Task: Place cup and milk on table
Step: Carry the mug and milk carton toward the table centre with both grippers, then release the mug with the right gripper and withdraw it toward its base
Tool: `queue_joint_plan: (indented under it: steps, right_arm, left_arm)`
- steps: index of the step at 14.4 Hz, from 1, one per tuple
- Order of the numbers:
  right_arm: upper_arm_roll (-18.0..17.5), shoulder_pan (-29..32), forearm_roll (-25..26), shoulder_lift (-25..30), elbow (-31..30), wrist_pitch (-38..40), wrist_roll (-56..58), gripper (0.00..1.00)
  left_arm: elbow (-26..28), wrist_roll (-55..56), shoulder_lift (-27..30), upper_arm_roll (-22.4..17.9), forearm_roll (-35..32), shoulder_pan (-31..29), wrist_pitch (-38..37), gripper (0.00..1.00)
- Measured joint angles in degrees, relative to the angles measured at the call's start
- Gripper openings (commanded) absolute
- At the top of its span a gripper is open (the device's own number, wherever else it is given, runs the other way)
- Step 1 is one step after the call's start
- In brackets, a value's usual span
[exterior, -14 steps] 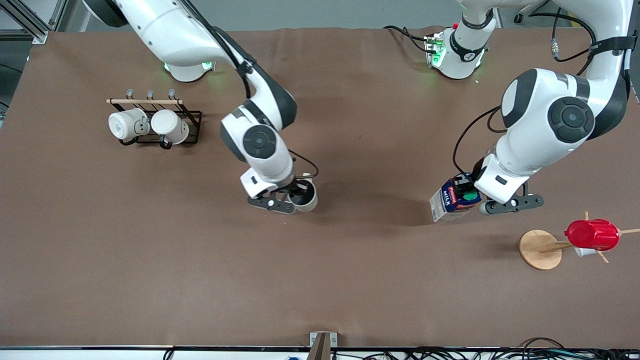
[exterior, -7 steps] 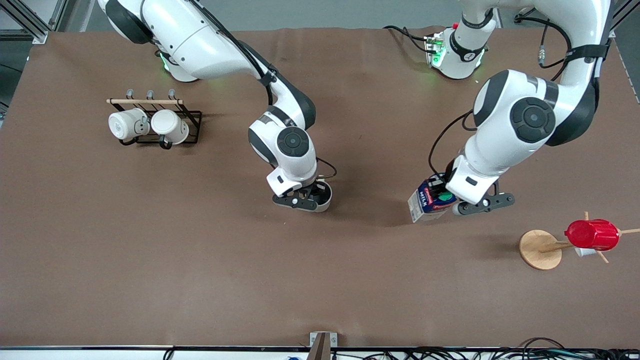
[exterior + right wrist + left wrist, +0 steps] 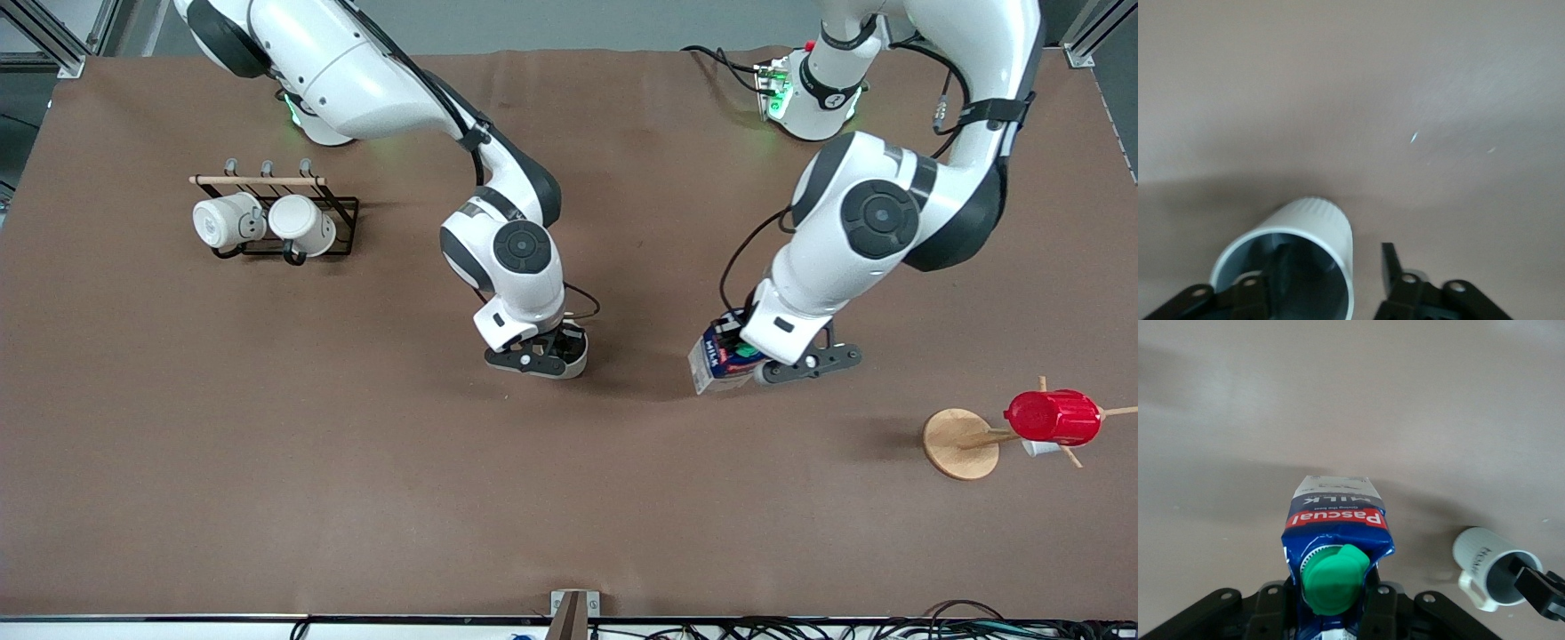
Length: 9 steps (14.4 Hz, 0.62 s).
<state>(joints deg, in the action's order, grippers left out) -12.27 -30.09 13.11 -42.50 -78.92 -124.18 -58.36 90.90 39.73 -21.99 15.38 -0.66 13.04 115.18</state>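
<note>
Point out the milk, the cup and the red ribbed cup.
milk (image 3: 1338, 520), left wrist view, on the red band.
cup (image 3: 1321, 223), right wrist view, on the white outer wall.
red ribbed cup (image 3: 1053, 417), front view, on the middle of its side.

Even overhead light keeps my table (image 3: 267, 462) bright, with soft shadows pooling beside the milk (image 3: 714, 360) and the cup (image 3: 571, 348). My right wrist view is soft, the cup's rim (image 3: 1288, 267) blurred close to the lens. My left wrist view renders the carton's lettering sharply.
</note>
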Motion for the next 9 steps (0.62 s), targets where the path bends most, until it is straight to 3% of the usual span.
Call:
queue_joint_plan:
  steps: [3,6,9]
  right_arm:
    - [0.07,5.98,0.57,9.02,1.68,10.70,3.85,1.00]
    - [0.02,16.96,0.58,19.14,1.71,19.93,14.03,1.00]
    - [-0.02,27.78,-0.68,25.79,1.48,25.03,23.59,1.00]
  left_arm:
    - [-2.06,2.34,-2.75,0.03,0.00,2.61,0.00,0.25]
    - [-4.70,5.16,-5.74,0.04,0.00,5.62,0.00,0.25]
    - [-8.48,5.37,-9.14,-0.06,-0.23,8.21,0.01,0.24]
